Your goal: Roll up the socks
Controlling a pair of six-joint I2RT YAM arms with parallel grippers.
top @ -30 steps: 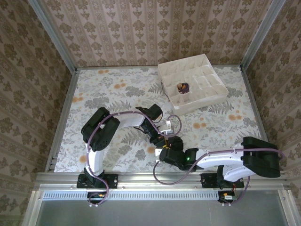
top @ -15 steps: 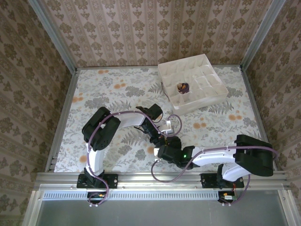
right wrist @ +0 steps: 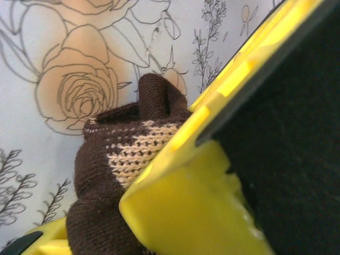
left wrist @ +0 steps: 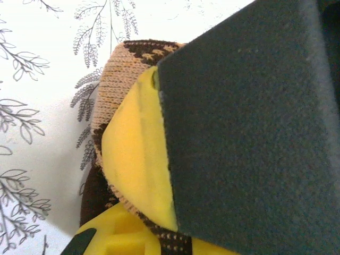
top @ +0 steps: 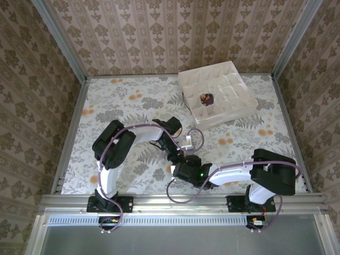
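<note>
Brown diamond-checked sock (left wrist: 114, 90) sits bunched on the tabletop (left wrist: 42, 106), clenched in the left tool (top: 177, 153). The right tool (top: 179, 169) has swung in beside it, jaws narrowing around the same sock; whether it grips cannot be told. Far beyond both tools, the purple sock (top: 206, 98) lies balled in the white divided tray (top: 234, 68), so one roll remains.

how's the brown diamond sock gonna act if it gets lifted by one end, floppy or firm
Probably floppy: the brown sock is soft knit, crumpled into folds, so a lifted end would likely leave the rest dangling. It looks light for its bulk. The textured knit should drag on the table rather than slide or roll.
</note>
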